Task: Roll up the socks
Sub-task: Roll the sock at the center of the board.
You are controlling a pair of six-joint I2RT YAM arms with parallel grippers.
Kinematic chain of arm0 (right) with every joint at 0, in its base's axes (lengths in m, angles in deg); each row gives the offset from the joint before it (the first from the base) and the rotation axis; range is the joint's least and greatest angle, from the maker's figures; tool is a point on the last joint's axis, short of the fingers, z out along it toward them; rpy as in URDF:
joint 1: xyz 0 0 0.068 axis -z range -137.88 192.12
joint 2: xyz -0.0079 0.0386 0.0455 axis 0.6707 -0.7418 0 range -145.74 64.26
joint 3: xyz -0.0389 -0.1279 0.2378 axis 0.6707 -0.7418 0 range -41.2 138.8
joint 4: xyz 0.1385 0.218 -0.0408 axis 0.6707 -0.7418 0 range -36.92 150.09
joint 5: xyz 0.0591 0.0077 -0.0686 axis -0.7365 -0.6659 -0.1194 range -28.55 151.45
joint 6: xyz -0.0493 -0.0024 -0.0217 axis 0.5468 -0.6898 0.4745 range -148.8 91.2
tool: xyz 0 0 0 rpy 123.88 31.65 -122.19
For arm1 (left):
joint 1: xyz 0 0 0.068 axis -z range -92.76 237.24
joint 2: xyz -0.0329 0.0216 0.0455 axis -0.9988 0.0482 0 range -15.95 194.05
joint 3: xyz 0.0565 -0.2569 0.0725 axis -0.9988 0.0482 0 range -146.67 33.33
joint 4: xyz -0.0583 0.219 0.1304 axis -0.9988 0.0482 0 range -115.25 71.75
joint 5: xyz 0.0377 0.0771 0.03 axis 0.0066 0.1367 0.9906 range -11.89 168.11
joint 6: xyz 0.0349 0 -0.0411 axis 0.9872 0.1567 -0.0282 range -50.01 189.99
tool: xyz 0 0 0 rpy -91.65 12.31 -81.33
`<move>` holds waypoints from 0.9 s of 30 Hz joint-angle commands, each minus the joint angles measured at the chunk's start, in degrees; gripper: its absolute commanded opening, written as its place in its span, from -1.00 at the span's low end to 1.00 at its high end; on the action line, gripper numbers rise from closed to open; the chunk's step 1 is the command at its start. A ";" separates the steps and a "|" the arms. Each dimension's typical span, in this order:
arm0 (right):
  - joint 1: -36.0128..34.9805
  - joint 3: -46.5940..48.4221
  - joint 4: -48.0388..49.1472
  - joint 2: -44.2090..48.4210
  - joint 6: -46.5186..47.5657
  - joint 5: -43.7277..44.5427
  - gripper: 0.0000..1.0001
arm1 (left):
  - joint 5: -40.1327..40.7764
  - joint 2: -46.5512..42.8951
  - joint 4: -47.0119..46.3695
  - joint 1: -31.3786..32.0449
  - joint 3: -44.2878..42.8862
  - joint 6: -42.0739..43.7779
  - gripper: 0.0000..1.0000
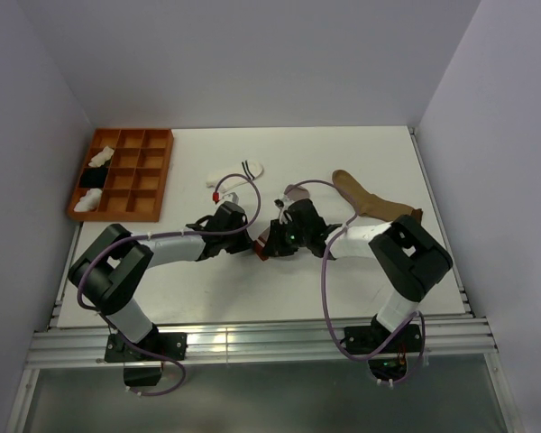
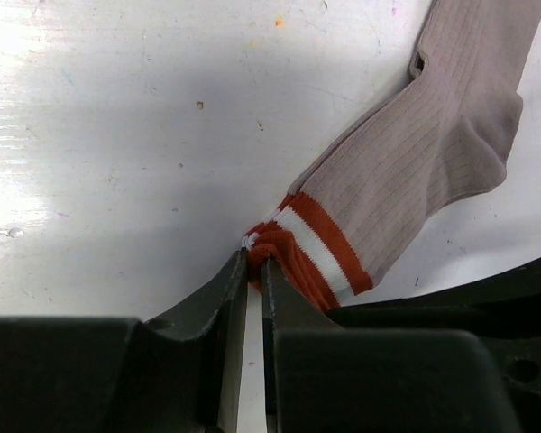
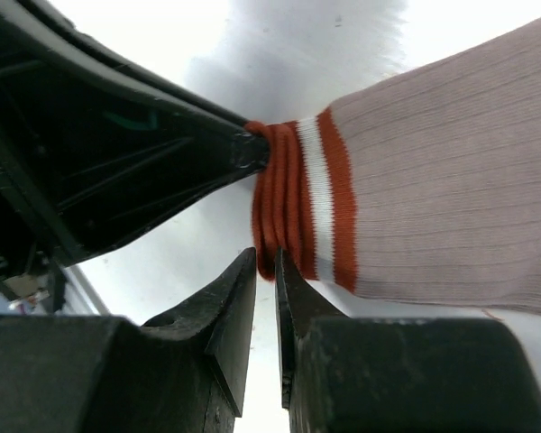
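The grey sock [image 2: 433, 153] lies on the white table, its red-and-white striped cuff [image 2: 320, 244] bunched between the two grippers. My left gripper [image 2: 255, 255] is shut on one corner of the cuff. My right gripper [image 3: 266, 262] pinches the cuff's [image 3: 288, 198] opposite edge, jaws almost together. In the top view both grippers, left [image 1: 251, 242] and right [image 1: 272, 240], meet tip to tip at the table's middle. The tan-brown sock [image 1: 370, 200] lies flat to the right. The short white sock with dark stripes [image 1: 239, 173] lies behind the left arm.
An orange compartment tray [image 1: 133, 132] stands at the back left, holding white bundles [image 1: 101, 159] and a black bundle [image 1: 92, 179]. Purple cables [image 1: 325, 271] loop over both arms. Grey walls close in the table on three sides.
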 commanded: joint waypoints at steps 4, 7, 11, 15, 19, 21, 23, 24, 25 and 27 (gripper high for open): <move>0.01 -0.50 -1.66 1.33 3.84 5.13 -0.56 | 2.14 1.74 5.32 0.25 -0.75 1.89 -0.70; -0.95 0.20 -3.33 1.68 5.51 7.68 -0.56 | 2.05 1.66 5.50 0.25 -1.02 1.98 -0.70; -3.50 1.52 -5.88 1.15 7.27 11.89 -0.56 | 1.88 1.57 5.67 0.25 -1.28 1.54 -0.70; -5.52 3.01 -7.82 0.54 8.67 16.37 -0.56 | 1.79 1.57 5.94 0.25 -1.37 1.36 -0.69; -7.20 3.90 -9.93 1.15 9.38 19.28 -0.54 | 1.97 1.48 6.02 0.25 -1.46 1.27 -0.68; -7.29 3.37 -9.49 1.94 8.95 19.11 -0.53 | 1.97 1.48 6.11 0.25 -1.46 1.19 -0.69; -7.29 2.67 -8.88 3.78 8.68 18.41 -0.50 | 1.96 1.57 6.11 0.25 -1.46 1.19 -0.70; -7.29 2.23 -8.53 4.83 8.59 18.23 -0.48 | 1.97 1.57 6.20 0.25 -1.46 1.19 -0.70; -7.29 1.88 -7.74 6.67 8.68 17.97 -0.45 | 2.05 1.48 6.11 0.25 -1.46 1.27 -0.70; -7.46 1.00 -7.12 8.61 9.81 18.05 -0.41 | 2.14 1.48 6.29 0.25 -1.54 1.36 -0.69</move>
